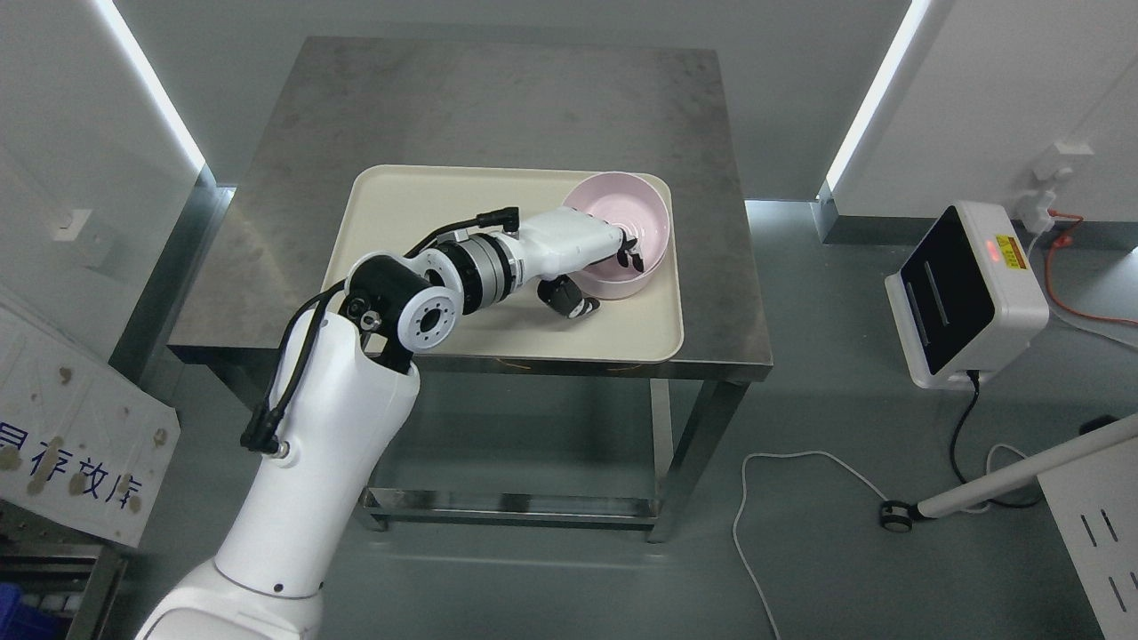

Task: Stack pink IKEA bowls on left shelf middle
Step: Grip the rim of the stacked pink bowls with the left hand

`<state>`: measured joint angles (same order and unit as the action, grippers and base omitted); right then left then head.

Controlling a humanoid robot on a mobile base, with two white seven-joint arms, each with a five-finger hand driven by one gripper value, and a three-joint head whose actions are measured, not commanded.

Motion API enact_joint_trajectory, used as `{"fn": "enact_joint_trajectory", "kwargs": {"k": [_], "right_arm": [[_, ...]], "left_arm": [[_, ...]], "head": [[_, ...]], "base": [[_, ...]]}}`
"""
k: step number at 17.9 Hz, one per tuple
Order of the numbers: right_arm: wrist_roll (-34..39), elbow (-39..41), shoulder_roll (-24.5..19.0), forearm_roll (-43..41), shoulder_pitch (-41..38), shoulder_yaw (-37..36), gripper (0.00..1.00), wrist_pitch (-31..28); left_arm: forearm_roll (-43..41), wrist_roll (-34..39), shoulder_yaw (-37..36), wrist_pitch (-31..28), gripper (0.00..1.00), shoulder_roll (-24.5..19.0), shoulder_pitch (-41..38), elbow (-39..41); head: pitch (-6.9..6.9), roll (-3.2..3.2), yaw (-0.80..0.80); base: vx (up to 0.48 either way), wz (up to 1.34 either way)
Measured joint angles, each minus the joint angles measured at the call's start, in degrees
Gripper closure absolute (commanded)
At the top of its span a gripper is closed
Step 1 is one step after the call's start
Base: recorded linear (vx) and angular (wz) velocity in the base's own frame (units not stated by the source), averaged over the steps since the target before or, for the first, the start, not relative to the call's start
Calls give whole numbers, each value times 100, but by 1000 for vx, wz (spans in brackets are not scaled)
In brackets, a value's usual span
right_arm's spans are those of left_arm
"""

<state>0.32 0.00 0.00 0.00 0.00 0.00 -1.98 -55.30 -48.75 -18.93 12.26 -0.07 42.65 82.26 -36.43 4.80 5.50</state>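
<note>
A pink bowl (625, 224) stands at the right end of a cream tray (400, 204) on a steel table. My left hand (605, 271) reaches across the tray to the bowl's near rim. Its fingers (632, 259) curl over the rim into the bowl, and the thumb (571, 301) sits below, outside the wall, so the hand is shut on the bowl's edge. The bowl looks slightly tilted toward the hand. My right arm is out of view.
The steel table (498, 98) has a low shelf bar beneath. A white device with a red light (969, 293) stands on the floor at the right, with cables (782, 498) trailing. A shelf unit edge (53, 551) shows at the lower left.
</note>
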Motion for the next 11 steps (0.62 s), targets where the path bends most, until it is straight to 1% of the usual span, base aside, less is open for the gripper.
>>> {"fn": "enact_joint_trajectory", "kwargs": {"k": [3,5,8,11], "right_arm": [[0,0,0,0,0,0,0,0],[0,0,0,0,0,0,0,1],[0,0,0,0,0,0,0,1],[0,0,0,0,0,0,0,2]], "left_arm": [[1,1,-29,30,85,1,61,-84],[9,-27,-41,41,87,2,94,-133],[23,-33,-33,87,89,4,137,-222],[38,-10,41,310,92,6,181,-332]], "head": [[0,0,0],[0,0,0],[0,0,0],[0,0,0]], "base": [[0,0],[0,0],[0,0],[0,0]]}}
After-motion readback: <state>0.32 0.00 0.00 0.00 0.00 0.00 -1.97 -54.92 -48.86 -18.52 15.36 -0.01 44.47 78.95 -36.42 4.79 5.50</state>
